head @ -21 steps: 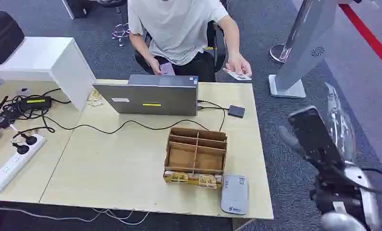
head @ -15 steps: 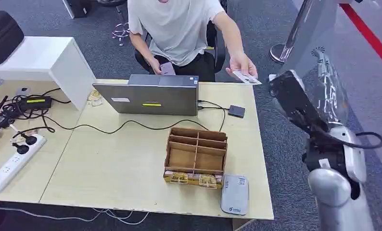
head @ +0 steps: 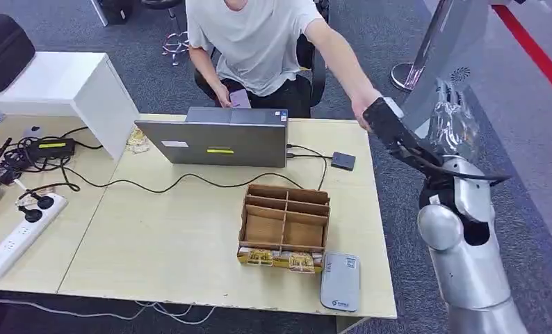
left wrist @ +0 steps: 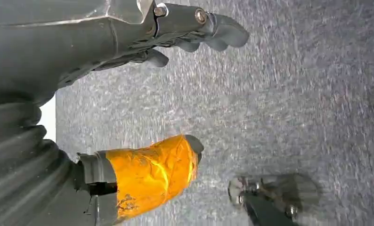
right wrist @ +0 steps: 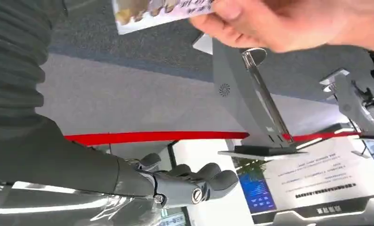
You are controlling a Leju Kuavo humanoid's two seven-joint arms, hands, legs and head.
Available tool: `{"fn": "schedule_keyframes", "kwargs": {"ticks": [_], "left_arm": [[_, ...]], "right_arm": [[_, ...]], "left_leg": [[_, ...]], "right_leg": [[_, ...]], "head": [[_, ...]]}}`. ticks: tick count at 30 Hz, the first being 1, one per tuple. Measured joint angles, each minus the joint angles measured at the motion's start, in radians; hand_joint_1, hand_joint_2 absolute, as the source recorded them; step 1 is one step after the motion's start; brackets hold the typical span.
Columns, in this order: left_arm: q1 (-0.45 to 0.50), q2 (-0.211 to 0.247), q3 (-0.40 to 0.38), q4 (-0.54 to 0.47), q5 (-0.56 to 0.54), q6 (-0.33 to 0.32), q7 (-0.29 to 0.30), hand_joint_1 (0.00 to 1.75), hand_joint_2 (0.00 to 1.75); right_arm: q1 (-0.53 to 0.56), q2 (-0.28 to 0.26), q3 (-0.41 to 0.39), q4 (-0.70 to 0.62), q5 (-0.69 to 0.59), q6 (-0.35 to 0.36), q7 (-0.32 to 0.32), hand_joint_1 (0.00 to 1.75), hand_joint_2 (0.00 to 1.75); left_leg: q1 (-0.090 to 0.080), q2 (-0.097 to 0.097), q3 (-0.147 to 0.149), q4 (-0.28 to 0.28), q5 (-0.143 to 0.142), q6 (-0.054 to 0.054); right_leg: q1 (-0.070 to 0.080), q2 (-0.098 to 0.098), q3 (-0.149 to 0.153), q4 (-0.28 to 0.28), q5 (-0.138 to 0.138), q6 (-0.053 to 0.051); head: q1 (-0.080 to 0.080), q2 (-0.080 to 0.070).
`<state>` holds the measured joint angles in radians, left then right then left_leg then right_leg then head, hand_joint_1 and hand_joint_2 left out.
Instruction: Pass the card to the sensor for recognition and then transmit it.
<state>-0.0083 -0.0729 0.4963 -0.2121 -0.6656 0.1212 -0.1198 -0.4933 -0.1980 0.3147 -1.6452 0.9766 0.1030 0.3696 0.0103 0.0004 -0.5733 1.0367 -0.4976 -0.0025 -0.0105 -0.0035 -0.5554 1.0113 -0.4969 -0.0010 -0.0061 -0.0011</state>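
Note:
A person's hand (right wrist: 288, 23) holds out a printed card (right wrist: 161, 9) in the right wrist view, just beyond my right hand (right wrist: 190, 181), whose fingers are apart with nothing in them. In the head view my right hand (head: 454, 120) is raised past the table's far right corner, close to the person's hand (head: 363, 111); my wrist hides the card there. A grey card sensor (head: 340, 280) lies flat at the table's front edge. My left hand (left wrist: 175, 89) hangs over the carpet, fingers and orange-taped thumb (left wrist: 152, 172) apart, holding nothing.
A wooden divided box (head: 284, 226) stands beside the sensor. A laptop (head: 217, 139), a small black box (head: 342, 161) and cables sit on the table (head: 169, 243). The person sits behind the laptop. A grey kiosk stand (head: 433, 62) rises at the right.
My right arm has swung left toward the far right table corner. The person has stretched an arm out with the card to meet my hand.

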Motion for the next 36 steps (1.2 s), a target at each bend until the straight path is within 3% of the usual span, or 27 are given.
{"fn": "schedule_keyframes", "kwargs": {"ticks": [3,4,5,11,21,24,36], "left_arm": [[0.000,0.000,0.000,0.000,0.016,-0.073,0.002,0.00,1.75],[0.000,-0.001,0.000,0.000,0.017,-0.079,0.002,0.00,1.75],[0.000,-0.001,0.000,0.000,0.018,-0.083,0.003,0.00,1.75],[0.000,-0.016,0.019,0.000,0.074,-0.205,0.022,0.00,1.75],[0.000,-0.022,0.027,0.000,0.078,-0.220,0.029,0.00,1.75],[0.001,-0.042,0.054,0.000,0.085,-0.233,0.031,0.00,1.75],[0.001,-0.047,0.076,0.000,0.085,-0.235,0.031,0.00,1.75]], "right_arm": [[0.017,0.008,-0.015,0.034,0.016,-0.008,-0.044,0.00,1.75],[0.022,0.012,-0.018,0.042,0.018,-0.009,-0.048,1.66,1.75],[0.026,0.013,-0.020,0.048,0.018,-0.010,-0.052,1.75,1.75],[0.064,0.017,-0.047,0.098,0.014,-0.069,-0.188,1.75,1.75],[0.076,0.018,-0.060,0.121,0.017,-0.094,-0.231,1.75,1.75],[0.103,0.018,-0.132,0.242,0.016,-0.172,-0.350,1.75,1.75],[0.110,0.018,-0.173,0.319,0.021,-0.179,-0.370,1.75,1.75]], "left_leg": [[0.000,0.000,0.000,0.000,0.000,0.000],[0.000,0.000,0.000,0.000,0.000,0.000],[0.000,0.000,0.000,0.000,0.000,0.000],[0.000,0.000,-0.001,0.000,0.000,0.000],[0.000,0.000,-0.001,0.000,0.000,0.000],[0.000,0.000,-0.002,0.000,0.000,0.000],[0.000,0.000,-0.002,0.000,0.000,0.000]], "right_leg": [[0.000,0.000,0.000,0.000,0.000,0.000],[0.000,0.000,0.000,0.000,0.000,0.000],[0.000,0.000,-0.001,0.000,0.000,0.000],[0.000,0.000,-0.001,0.000,0.000,0.000],[0.000,0.000,-0.001,0.000,0.000,0.000],[0.000,0.000,-0.001,0.000,0.000,0.000],[0.000,0.000,-0.002,0.000,0.000,0.000]], "head": [[0.000,0.000],[0.000,0.000],[0.000,0.000],[0.000,0.000],[0.000,0.000],[0.000,0.000],[0.000,0.000]]}}
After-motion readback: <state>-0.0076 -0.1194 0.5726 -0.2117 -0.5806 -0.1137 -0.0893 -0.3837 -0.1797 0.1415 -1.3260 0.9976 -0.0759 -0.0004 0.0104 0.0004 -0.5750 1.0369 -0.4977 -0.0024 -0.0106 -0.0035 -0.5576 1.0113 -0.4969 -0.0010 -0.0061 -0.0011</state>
